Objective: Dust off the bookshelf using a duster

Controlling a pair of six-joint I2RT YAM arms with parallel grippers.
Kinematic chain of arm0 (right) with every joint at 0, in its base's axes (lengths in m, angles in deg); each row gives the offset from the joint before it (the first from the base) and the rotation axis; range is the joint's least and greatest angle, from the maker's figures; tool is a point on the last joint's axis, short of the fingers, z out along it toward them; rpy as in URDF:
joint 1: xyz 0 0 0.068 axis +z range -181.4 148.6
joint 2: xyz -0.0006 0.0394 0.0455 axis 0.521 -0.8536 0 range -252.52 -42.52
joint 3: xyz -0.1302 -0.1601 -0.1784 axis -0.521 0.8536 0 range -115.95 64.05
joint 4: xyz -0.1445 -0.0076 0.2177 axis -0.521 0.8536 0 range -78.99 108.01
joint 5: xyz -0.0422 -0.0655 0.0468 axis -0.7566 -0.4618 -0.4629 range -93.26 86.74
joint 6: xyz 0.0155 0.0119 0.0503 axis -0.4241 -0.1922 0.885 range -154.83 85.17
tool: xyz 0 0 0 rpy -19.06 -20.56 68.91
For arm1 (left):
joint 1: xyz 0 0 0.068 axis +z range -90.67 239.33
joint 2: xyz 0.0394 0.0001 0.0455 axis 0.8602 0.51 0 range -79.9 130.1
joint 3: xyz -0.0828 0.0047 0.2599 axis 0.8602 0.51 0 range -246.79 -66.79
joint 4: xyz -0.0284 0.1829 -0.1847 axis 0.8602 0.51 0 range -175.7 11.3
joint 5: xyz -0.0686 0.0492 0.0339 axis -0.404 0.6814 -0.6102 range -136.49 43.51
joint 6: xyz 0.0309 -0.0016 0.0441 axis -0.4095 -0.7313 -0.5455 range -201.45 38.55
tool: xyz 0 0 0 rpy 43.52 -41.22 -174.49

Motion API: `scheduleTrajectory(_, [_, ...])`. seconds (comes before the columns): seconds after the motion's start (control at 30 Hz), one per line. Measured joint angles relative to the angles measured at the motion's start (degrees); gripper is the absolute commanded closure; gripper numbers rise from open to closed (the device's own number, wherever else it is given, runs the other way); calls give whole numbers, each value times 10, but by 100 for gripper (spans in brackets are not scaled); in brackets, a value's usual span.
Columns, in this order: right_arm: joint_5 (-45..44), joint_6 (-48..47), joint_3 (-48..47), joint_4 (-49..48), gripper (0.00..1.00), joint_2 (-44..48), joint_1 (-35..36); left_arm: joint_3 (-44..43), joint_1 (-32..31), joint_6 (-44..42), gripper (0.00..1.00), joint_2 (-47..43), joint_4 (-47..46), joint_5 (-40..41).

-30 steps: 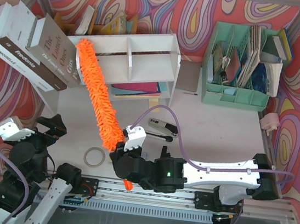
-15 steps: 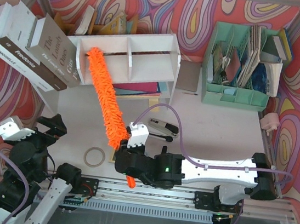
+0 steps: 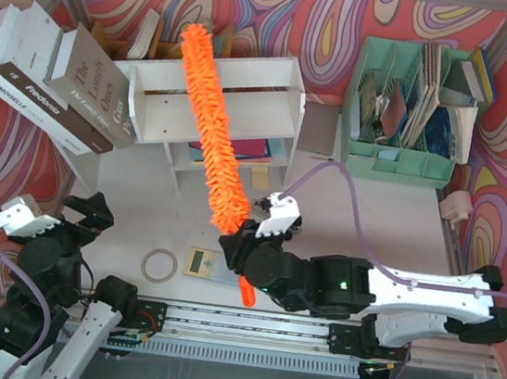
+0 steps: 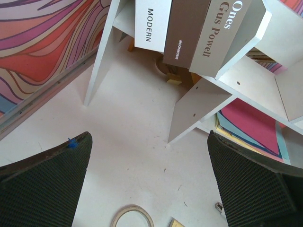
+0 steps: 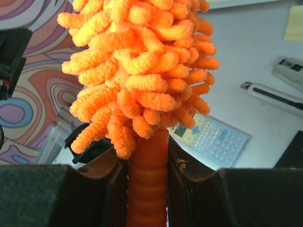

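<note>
My right gripper (image 5: 147, 177) is clamped narrow on the orange handle of the duster (image 3: 209, 114). The fluffy head lies slantwise over the flat top of the bookshelf (image 3: 268, 79), with its tip past the shelf's back edge and the handle out in front of the shelf. From above I cannot tell whether the fibres touch the board. I'd press down lightly until they flatten, sweep toward the shelf's right end, and lift over each divider fin rather than snag on it. My left gripper (image 4: 149, 189) hangs wide open and holds nothing, in front of the shelf's left end. I'd leave it there.
</note>
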Motion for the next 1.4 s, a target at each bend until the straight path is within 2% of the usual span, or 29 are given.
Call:
scheduleTrajectory(0.23, [-45, 33, 3, 72, 100, 42, 0, 0, 0, 0, 1, 0, 0, 0])
scheduleTrajectory(0.53, [-52, 109, 51, 157, 100, 61, 0, 0, 0, 0, 2, 0, 0, 0])
scheduleTrajectory(0.77, [-25, 122, 95, 146, 100, 54, 0, 0, 0, 0, 1, 0, 0, 0])
scheduleTrajectory(1.07, [-14, 124, 95, 125, 100, 18, -7, 0, 0, 0, 1, 0, 0, 0])
scheduleTrajectory(1.4, [-36, 314, 84, 321, 100, 52, -32, 0, 0, 0, 2, 0, 0, 0])
